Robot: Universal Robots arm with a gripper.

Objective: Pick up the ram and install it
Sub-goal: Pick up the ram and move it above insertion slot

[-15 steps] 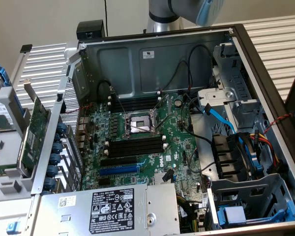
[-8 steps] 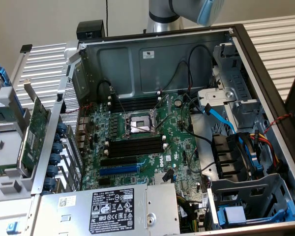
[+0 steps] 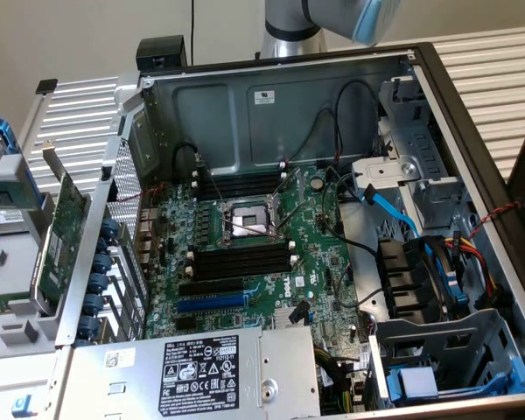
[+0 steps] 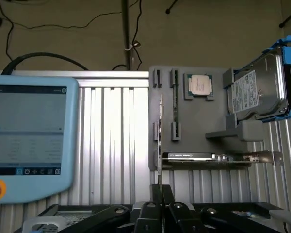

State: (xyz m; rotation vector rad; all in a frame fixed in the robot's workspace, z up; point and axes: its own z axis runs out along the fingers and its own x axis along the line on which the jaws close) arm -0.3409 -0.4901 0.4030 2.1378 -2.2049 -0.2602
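In the wrist view my gripper point(image 4: 161, 191) is shut on the ram point(image 4: 160, 141), a thin green stick seen edge-on that rises from between the black fingertips. Behind it lies the grey holder plate point(image 4: 203, 121). A second memory stick point(image 4: 175, 104) sits in the plate's clips just beside the held one. The exterior view looks into the open computer case, where black memory slots point(image 3: 242, 260) with white end clips lie beside the processor socket point(image 3: 248, 220), and another bank of slots point(image 3: 241, 185) lies behind it. Part of the arm point(image 3: 332, 17) shows above the case's back wall.
On the holder plate are a processor chip point(image 4: 199, 85), a hard drive point(image 4: 259, 92) in a blue frame and an expansion card point(image 4: 191, 157). A teach pendant point(image 4: 29, 131) stands beside it. Inside the case, cables point(image 3: 394, 210), a drive cage point(image 3: 446, 350) and the power supply point(image 3: 201, 363) ring the motherboard point(image 3: 271, 289).
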